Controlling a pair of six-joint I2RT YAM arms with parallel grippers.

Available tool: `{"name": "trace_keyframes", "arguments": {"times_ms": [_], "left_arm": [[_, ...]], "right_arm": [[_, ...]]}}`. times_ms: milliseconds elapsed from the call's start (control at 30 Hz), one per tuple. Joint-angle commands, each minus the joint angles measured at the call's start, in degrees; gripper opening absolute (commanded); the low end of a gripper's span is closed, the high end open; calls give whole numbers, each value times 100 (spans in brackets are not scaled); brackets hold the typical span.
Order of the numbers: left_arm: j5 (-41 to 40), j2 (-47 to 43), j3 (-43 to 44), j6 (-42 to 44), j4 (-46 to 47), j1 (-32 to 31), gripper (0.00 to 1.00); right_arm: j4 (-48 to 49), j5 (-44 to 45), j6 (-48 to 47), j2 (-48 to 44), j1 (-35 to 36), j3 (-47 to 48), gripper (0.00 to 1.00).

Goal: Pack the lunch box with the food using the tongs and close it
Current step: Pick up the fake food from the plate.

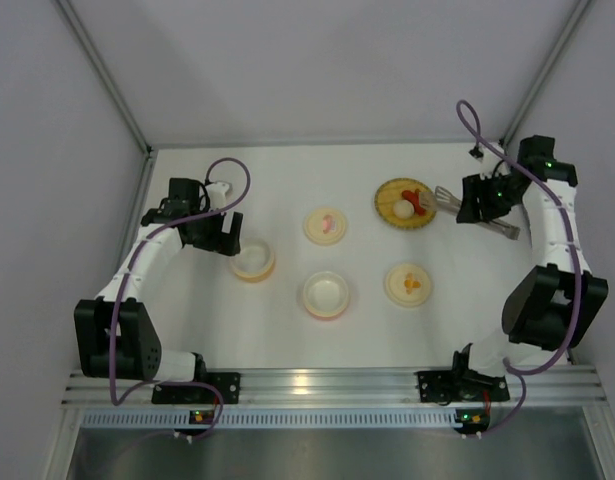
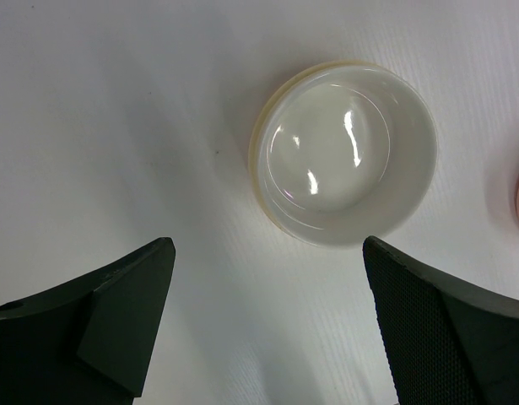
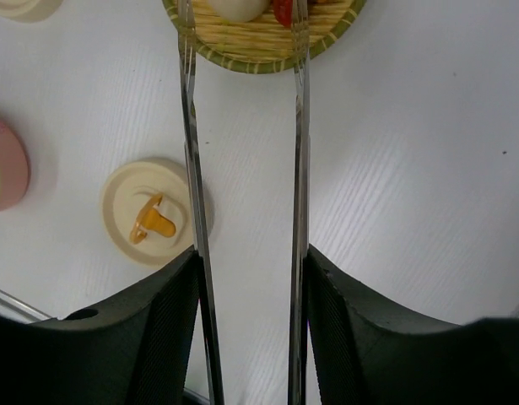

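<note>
Fingers: right gripper (image 3: 251, 253) clamped on the slim silver tongs (image 3: 299, 169); left gripper (image 2: 267, 249) spread wide, holding nothing.
White matte table (image 1: 287, 180); round straw-woven plate (image 3: 251, 46), green-striped rim, bearing cream ball (image 1: 401, 208) and glossy red sausage piece (image 1: 415, 196) between the tong arms; glossy cream bowl (image 2: 343, 152) below left gripper; cream lid (image 3: 154, 221), orange motif.

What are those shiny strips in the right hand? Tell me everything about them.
They are slim silver metal tongs: two long, narrow, shiny arms running nearly parallel with a gap between them. The right hand clasps them from the outside. Their tips reach over the round woven plate, beside the food lying there.
</note>
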Motion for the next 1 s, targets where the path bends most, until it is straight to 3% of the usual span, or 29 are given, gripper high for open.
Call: {"name": "trace_keyframes", "arguments": {"times_ms": [0, 500, 967], "left_arm": [[19, -156, 247, -11, -29, 24, 98], [-42, -95, 256, 94, -38, 67, 98], [-86, -95, 168, 121, -29, 120, 98]], "right_arm": [[-46, 60, 190, -323, 534, 177, 49], [623, 1159, 779, 300, 1729, 317, 48], [957, 1669, 990, 802, 1951, 607, 46]]}}
